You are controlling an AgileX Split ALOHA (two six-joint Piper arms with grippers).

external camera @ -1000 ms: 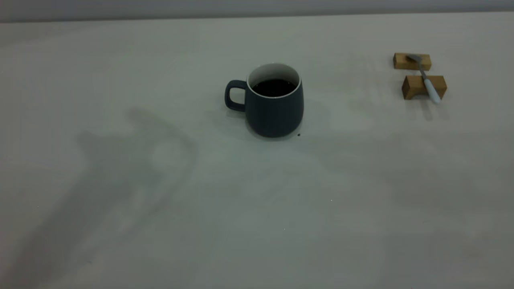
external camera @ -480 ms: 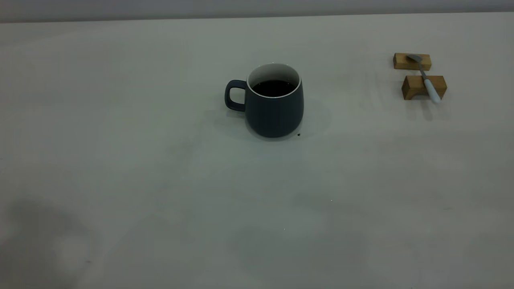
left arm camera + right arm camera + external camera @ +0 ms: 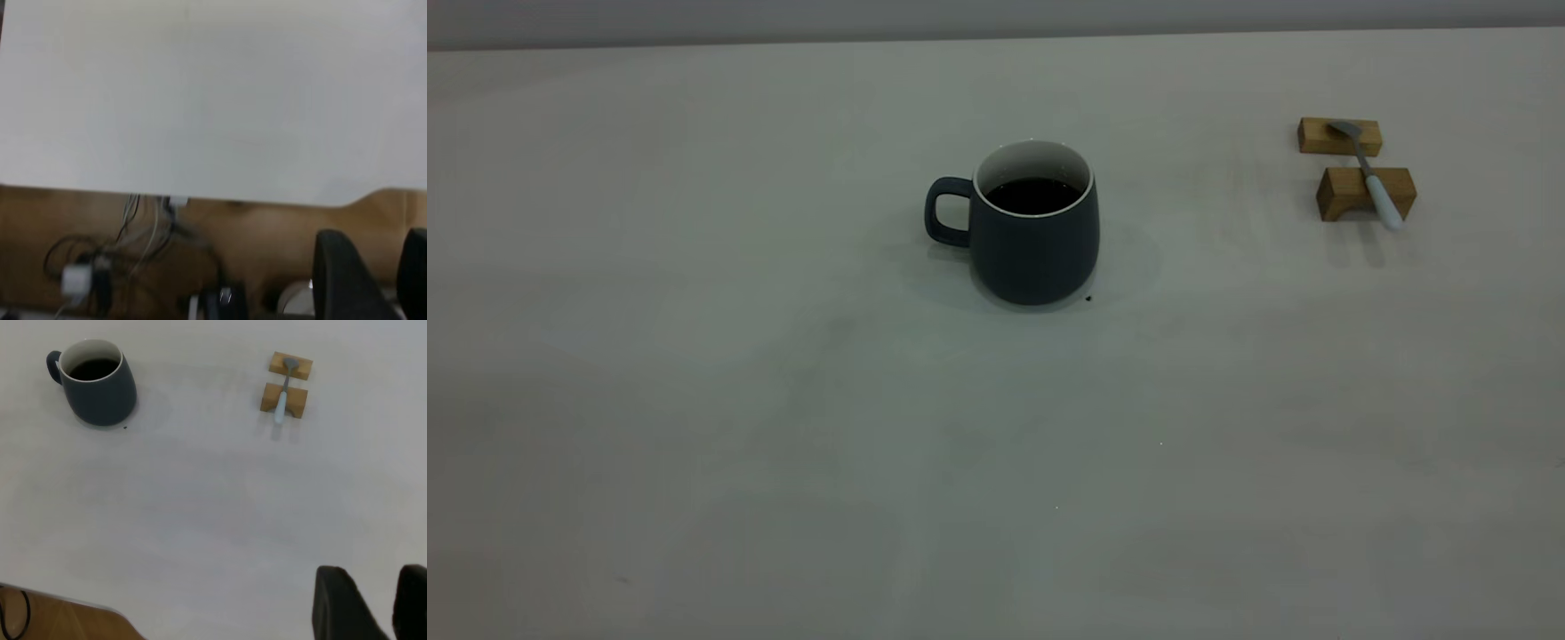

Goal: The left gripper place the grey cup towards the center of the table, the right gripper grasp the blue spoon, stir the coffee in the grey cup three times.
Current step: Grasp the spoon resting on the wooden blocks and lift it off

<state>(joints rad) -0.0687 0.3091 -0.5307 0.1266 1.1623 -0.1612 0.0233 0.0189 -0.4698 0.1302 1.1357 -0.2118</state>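
If I reach from far back with my right pincer, spread and empty, I risk knocking the spoon off its 2 blocks, well right of the cup.

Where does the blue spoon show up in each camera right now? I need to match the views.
Exterior view: the blue spoon lies at upper right, across two wooden blocks, well right of the grey cup.
Left wrist view: not in it; only table edge and floor.
Right wrist view: blue spoon near top, right of centre, on the blocks.
Shared landmark: the grey cup, in the exterior and right wrist views.
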